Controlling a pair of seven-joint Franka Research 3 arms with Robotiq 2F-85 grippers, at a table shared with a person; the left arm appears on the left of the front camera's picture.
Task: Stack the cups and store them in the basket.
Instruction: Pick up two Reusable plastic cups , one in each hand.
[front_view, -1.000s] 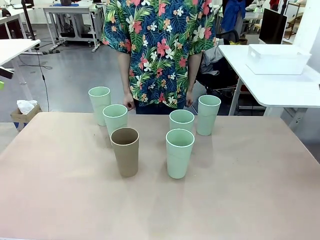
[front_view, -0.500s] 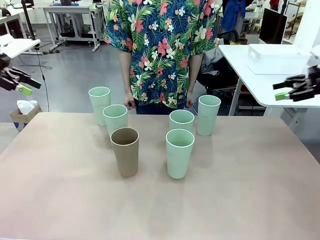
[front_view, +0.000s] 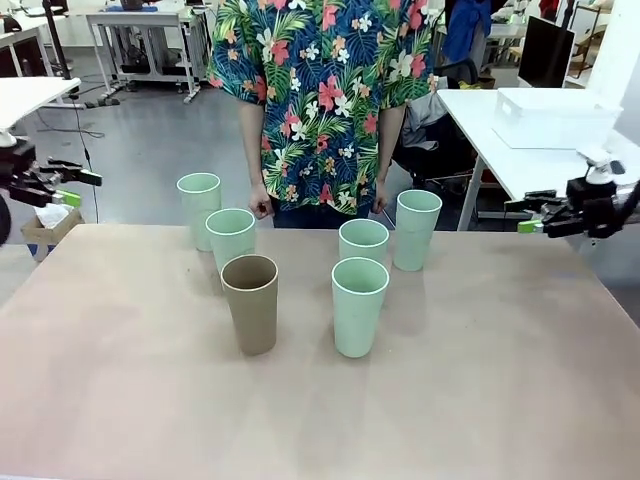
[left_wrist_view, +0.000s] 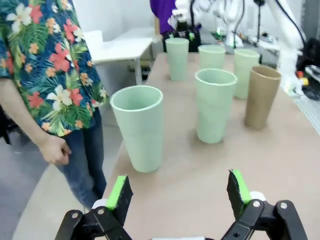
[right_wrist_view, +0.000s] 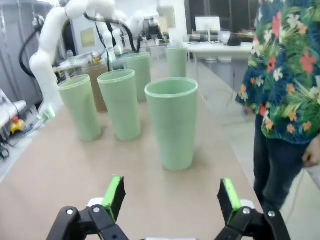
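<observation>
Six cups upright and apart on the pale desk (front_view: 480, 400), none nested, none in the basket (front_view: 555, 120). Front view, dial centred on the tan-brown cup (front_view: 250, 303): first mint cup (front_view: 231, 238) just behind at 11 o'clock, second mint cup (front_view: 199, 210) farther along the same line, near the far edge. At 3 o'clock, level with the tan-brown cup, third mint cup (front_view: 359, 307); fourth mint cup (front_view: 363, 243) close behind that at 12 o'clock; fifth mint cup (front_view: 417, 230) at 1 o'clock of the third, close to the far edge.

White basket on a separate white table (front_view: 600, 180) at 2 o'clock, well apart from every cup.

Left gripper (front_view: 78, 188) in the air off the desk's left side, at 10 o'clock, fingers spread wide around nothing. Right gripper (front_view: 524, 216) in the air over the desk's right side, between 2 and 3 o'clock, fingers likewise wide and empty.

Left wrist view: green pads (left_wrist_view: 120, 192) far apart, a mint cup beyond the gap at 11 o'clock. Right wrist view: green pads (right_wrist_view: 227, 196) equally far apart, a mint cup beyond at 12 o'clock.

Person in a floral shirt (front_view: 320, 90) at the desk's far edge, 12 o'clock, person's hands (front_view: 259, 208) hanging at the sides, clear of the cups.
</observation>
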